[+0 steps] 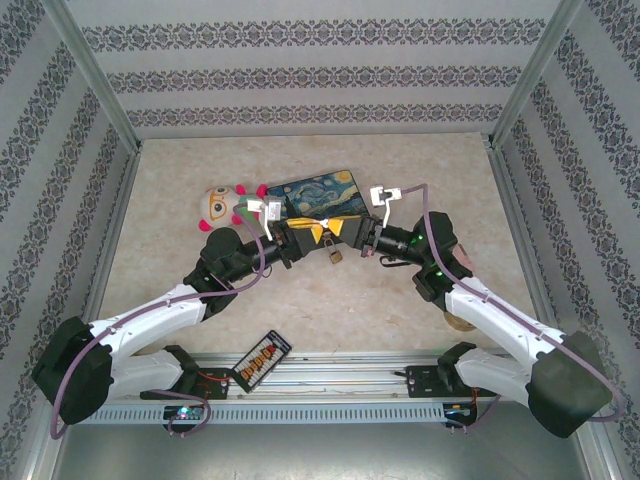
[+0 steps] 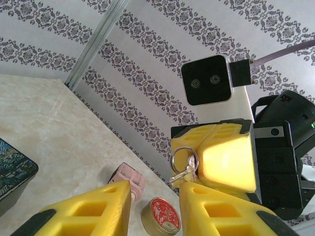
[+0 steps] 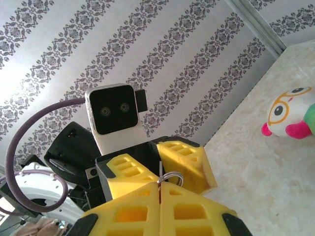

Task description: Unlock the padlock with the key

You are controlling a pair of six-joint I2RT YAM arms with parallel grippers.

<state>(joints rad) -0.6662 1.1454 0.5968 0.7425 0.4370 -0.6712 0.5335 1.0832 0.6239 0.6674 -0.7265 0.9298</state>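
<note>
Right claw [image 3: 160, 186] tight on key ring [image 3: 170, 177], left claw [image 2: 155, 187] ajar (padlock [image 1: 334, 256] barely discernible)

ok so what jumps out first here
Two yellow grippers meet nose to nose mid-table: the right gripper shut on a key ring, the left gripper open facing it, a brass padlock just on the near side of them. Just behind lies a Starry Night box, a goggle-eyed plush to its left.

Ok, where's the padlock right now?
Top view, mid-table: the tiny brass-coloured padlock is just on the near side of where the left gripper and right gripper meet, in front of the Starry-Night-printed tin box.
</note>
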